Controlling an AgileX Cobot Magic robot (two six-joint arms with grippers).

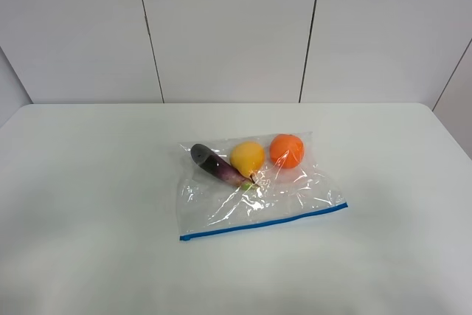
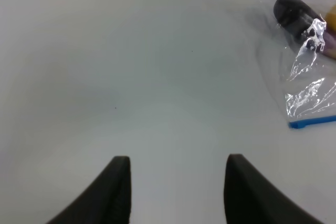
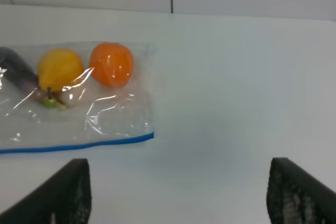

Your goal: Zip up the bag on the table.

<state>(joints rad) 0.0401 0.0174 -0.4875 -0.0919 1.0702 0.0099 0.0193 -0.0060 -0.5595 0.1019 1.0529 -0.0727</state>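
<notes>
**Clear zip bag lying flat, both claws standing apart**

You are viewing a crinkly clear plastic bag (image 1: 259, 195) on the matte white table (image 1: 88, 182), its blue zipper strip (image 1: 263, 222) running left-right, facing you. Left claw (image 2: 176, 190) and right claw (image 3: 178, 192) are gaping wide, empty, well short of it.

A clear plastic bag (image 1: 258, 189) lies flat near the middle of the white counter (image 1: 88, 204). Its blue zipper strip (image 1: 263, 223) runs along the edge nearest the camera, slanting so that its right end sits farther back than its left. Inside, along the far edge, three pieces of produce sit in a row: a dark purple eggplant (image 1: 214, 165) on the left, a yellow fruit (image 1: 248, 158) touching it in the middle, and an orange (image 1: 287, 150) just beside that on the right. White wall panels (image 1: 228, 27) rise behind the counter.
</notes>
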